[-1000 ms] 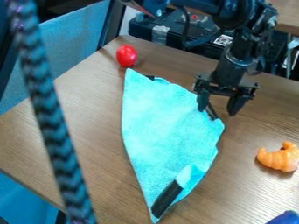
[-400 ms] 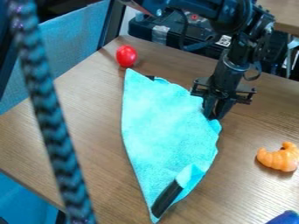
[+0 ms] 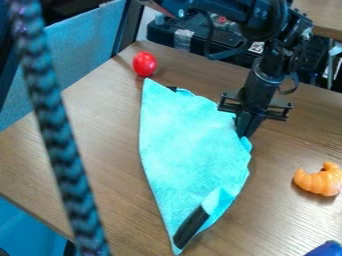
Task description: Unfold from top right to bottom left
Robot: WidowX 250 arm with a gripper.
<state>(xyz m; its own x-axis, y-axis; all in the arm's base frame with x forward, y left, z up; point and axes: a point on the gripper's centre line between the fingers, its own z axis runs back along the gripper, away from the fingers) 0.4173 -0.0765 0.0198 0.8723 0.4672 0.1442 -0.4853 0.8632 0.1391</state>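
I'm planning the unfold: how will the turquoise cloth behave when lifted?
The cloth is probably floppy, since a flap curls over near its bottom. Lifted at the gripper, it would likely sag. It looks thin, so perhaps light.

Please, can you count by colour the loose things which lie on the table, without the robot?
Turquoise: 1 (cloth)
Red: 1 (round object)
Orange: 1 (curved object)
Blue: 1 (object at bottom right edge)
Black: 1 (object at bottom end of cloth)
Total: 5

The camera looks from above, at a slant, down on the wooden table (image 3: 107, 142), and it faces toward the robot arm (image 3: 268, 72) at the upper right. It is near enough that the cloth (image 3: 187, 132) takes the middle. A braided cord (image 3: 55, 132) passes closer to the camera, at left.
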